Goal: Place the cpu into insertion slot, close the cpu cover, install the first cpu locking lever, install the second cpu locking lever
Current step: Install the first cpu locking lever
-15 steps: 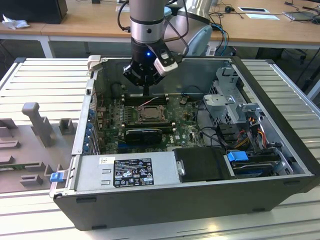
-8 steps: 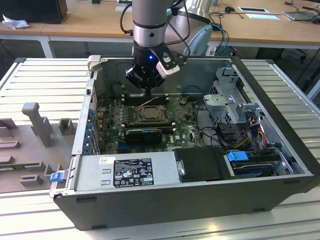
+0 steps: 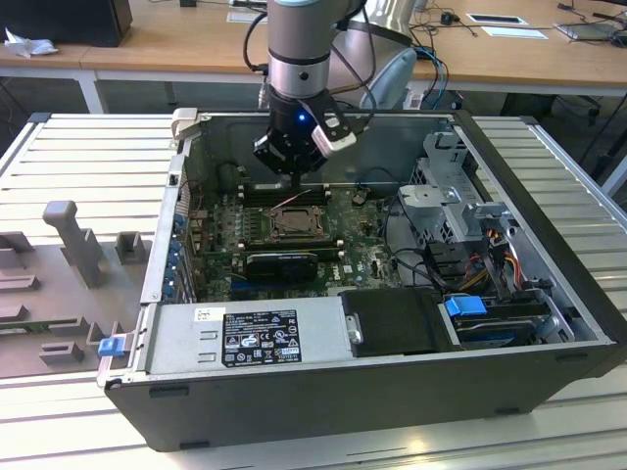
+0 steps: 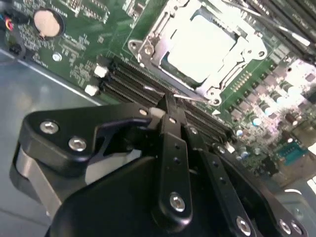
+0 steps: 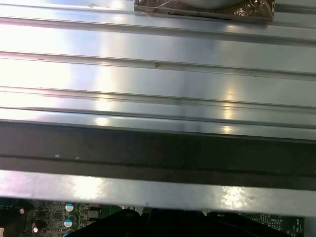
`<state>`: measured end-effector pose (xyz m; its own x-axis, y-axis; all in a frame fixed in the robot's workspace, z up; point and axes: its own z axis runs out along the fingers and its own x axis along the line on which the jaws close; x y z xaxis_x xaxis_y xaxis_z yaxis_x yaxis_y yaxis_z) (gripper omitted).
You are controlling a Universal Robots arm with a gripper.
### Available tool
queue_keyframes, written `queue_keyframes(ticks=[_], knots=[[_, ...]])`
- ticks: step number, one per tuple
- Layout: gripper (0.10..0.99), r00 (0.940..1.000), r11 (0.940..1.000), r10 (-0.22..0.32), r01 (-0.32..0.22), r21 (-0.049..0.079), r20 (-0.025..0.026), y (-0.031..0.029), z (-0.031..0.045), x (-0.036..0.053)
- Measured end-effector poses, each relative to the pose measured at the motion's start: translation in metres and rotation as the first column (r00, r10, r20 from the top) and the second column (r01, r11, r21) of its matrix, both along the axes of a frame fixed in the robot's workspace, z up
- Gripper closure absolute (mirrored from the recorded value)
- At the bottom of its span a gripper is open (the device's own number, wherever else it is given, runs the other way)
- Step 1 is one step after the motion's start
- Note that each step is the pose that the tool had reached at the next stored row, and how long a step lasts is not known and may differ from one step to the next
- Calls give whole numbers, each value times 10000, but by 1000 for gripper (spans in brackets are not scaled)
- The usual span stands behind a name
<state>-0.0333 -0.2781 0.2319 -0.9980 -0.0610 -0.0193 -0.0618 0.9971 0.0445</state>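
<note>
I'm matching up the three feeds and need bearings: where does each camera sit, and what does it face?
Exterior view: off the arm, above the open computer case, looking down at the gripper over the insertion slot.
Second wrist view: on the arm, facing past the gripper to the cpu.
First wrist view: on the arm, facing ribbed metal.
Both wrist views share the green motherboard.

The small flat square cpu, its face pale and washed almost white by glare in the second wrist view, lies flat in the square, dark-framed insertion slot on the green board inside the open case. The thin silvery metal cpu cover, a frame plate with a square cut-out, appears to lie closed over the slot, its rim surrounding the chip's face on all sides. A thin metal rod crosses just beside the frame's near edge, possibly a locking lever, though its seating cannot be told.
</note>
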Motion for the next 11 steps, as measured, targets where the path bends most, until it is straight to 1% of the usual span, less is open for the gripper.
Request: queue_keyframes(ticks=[3,7,11], knots=[[984,10000,10000,-52,52,0,0,0,-49,20],[984,10000,10000,-74,74,-1,0,0,-111,70],[984,9999,9999,-119,119,-1,0,0,-140,101]])
